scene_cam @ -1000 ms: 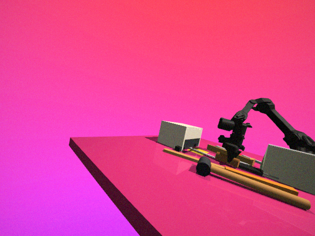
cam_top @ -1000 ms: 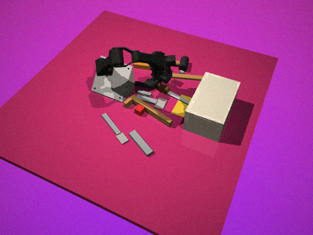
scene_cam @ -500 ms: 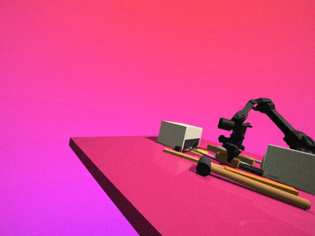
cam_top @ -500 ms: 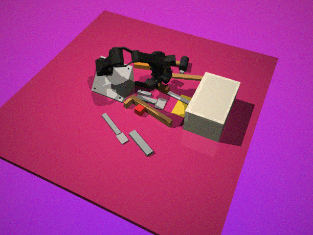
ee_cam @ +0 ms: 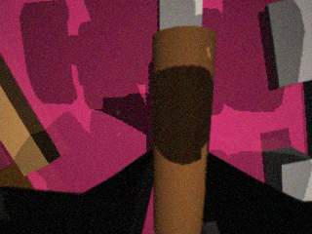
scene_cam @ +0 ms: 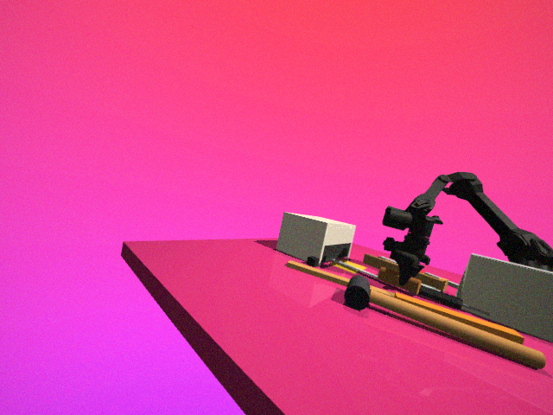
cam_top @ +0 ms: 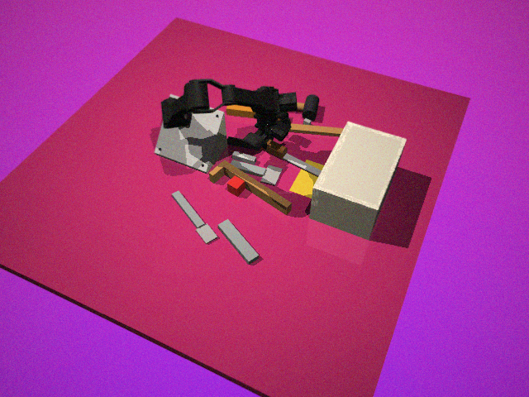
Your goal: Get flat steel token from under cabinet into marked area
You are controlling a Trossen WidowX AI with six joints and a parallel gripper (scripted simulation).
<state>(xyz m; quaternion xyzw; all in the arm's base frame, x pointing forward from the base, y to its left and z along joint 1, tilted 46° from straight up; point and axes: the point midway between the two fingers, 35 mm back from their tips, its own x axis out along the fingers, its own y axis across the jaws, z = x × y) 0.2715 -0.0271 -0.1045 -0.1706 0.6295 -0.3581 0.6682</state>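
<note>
My gripper (cam_top: 269, 140) (scene_cam: 405, 277) (ee_cam: 177, 157) is shut on the brown handle (cam_top: 276, 148) (scene_cam: 392, 277) (ee_cam: 181, 200) of a tool held low over the table. Its grey metal blade (cam_top: 300, 163) (ee_cam: 179, 12) runs from the handle toward the cabinet, over the yellow marked area (cam_top: 301, 184) (scene_cam: 358, 265). The white cabinet (cam_top: 363, 166) (scene_cam: 301, 237) stands just behind that area and hides the blade's far end in the top view. A dark low opening (scene_cam: 337, 252) shows in its front face. I cannot make out the steel token in any view.
A wooden L-shaped stick (cam_top: 260, 188) and a red cube (cam_top: 235, 186) lie beside the tool. Several grey flat pieces lie nearby, including a bar (cam_top: 238, 241). On the other side are a black-headed mallet (cam_top: 311, 107) (scene_cam: 357, 292), an orange bar (cam_top: 239, 111) and a long wooden stick (cam_top: 318, 130).
</note>
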